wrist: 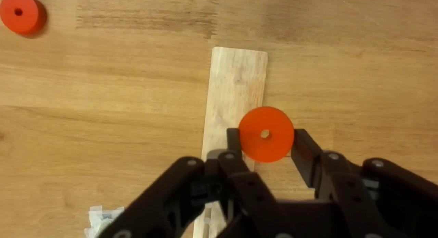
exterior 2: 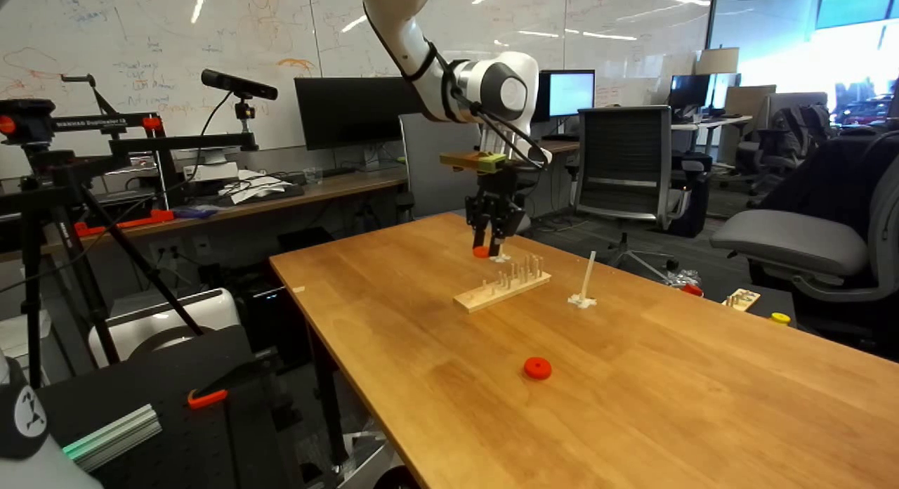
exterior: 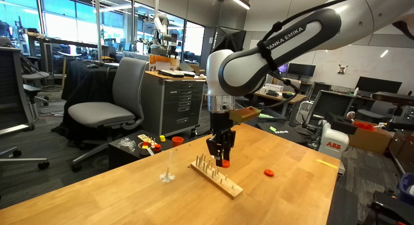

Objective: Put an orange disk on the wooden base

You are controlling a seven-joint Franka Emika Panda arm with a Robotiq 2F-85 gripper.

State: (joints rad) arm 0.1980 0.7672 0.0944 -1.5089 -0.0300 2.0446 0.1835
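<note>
To my left a bowl [exterior: 142, 152] shows yellow and orange inside (too small to say more), then comes an orange cup [exterior: 177, 143]. On the worktop [exterior: 291, 192], the base [exterior: 217, 179] runs slantwise, tall pegs [exterior: 197, 161] at the far left end, short ones toward me at the right. The fingers [exterior: 219, 160] pinch a disk [exterior: 226, 164], face up above the worktop, overlapping the base's long side in the wrist view. At the top left there, a second disk [exterior: 269, 172] lies flat.
</note>
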